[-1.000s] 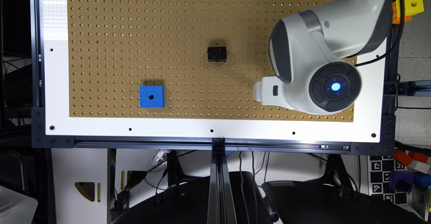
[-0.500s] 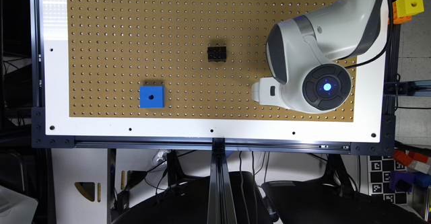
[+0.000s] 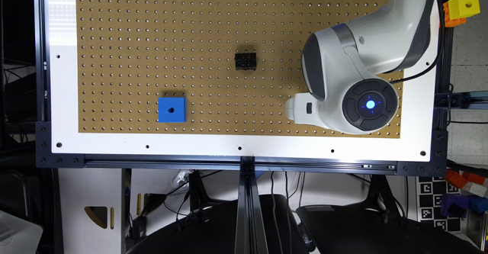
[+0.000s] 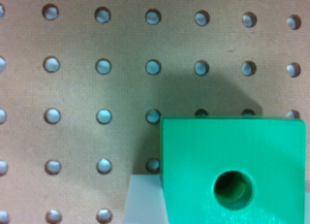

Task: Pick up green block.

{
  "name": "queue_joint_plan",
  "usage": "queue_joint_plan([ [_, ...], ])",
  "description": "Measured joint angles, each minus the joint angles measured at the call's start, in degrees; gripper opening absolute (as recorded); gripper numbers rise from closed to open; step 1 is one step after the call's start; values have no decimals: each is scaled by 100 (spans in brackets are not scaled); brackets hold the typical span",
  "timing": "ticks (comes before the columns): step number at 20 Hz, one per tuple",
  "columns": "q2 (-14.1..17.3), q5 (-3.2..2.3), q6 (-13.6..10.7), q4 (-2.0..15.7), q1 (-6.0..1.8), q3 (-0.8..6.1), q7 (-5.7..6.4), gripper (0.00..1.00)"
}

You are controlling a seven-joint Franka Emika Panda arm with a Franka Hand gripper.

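The green block (image 4: 232, 170) is a bright green cube with a round dark hole in its top face. It is seen close up in the wrist view, over the brown pegboard (image 4: 97, 88), and casts a soft shadow on the board. A pale finger (image 4: 145, 200) lies flush against one side of the block, and the opposite side is just inside the frame. My gripper (image 4: 233, 204) is centred on the block and looks shut on it. In the exterior view the gripper (image 3: 301, 109) is the white part past the wrist, near the board's front edge at that view's right.
A larger blue block with a hole (image 3: 172, 109) lies on the pegboard (image 3: 190, 25) toward the exterior view's left. A small black part (image 3: 245, 61) sits mid-board. A yellow cube (image 3: 463, 5) sits off the board at the upper right. The white border (image 3: 244, 145) frames the board.
The arm's wrist has shifted a little toward the exterior view's left and then slightly toward the front edge. The blue block and the black part have stayed put.
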Motion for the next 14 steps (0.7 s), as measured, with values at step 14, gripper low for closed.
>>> queue_joint_plan([
  [14, -781, -8, -858, 6, 2, -2, 18, 0],
])
